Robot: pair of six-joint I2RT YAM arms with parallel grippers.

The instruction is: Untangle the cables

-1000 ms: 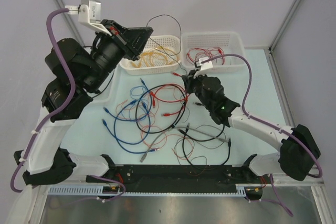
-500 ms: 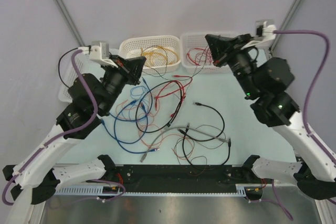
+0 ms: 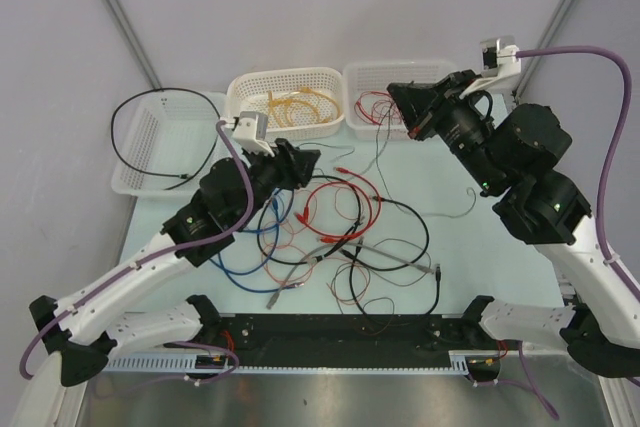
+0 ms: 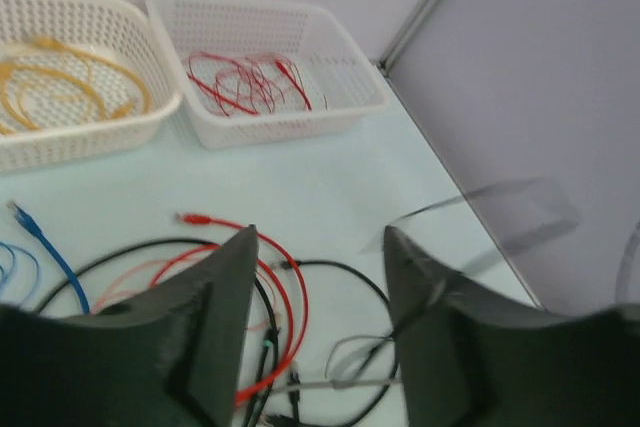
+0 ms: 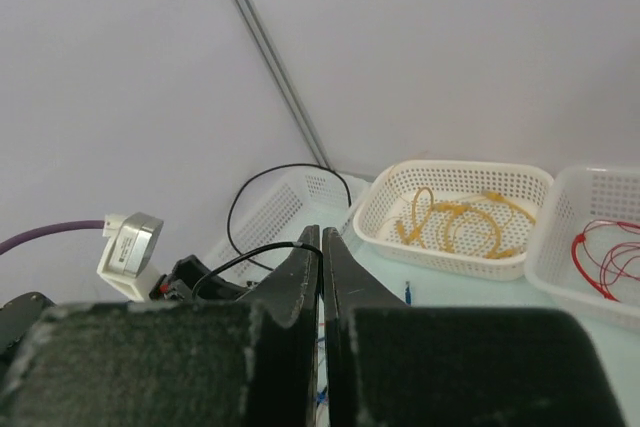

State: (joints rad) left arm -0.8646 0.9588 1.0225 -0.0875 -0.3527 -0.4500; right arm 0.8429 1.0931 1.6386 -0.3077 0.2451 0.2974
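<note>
3 white perforated baskets (image 3: 285, 75) in row, pale table (image 3: 460, 267) rear.

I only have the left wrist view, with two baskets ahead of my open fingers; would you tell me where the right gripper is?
Observer: The right gripper is shut and raised near the red-cable basket.
Operator: Thank you. Is there any basket that I cannot see?
Observer: Yes, a third basket at the far left holds one black cable.
Operator: Does more cable lie behind my fingers?
Observer: Yes, blue cable loops lie beside the left arm, on the near side.
</note>
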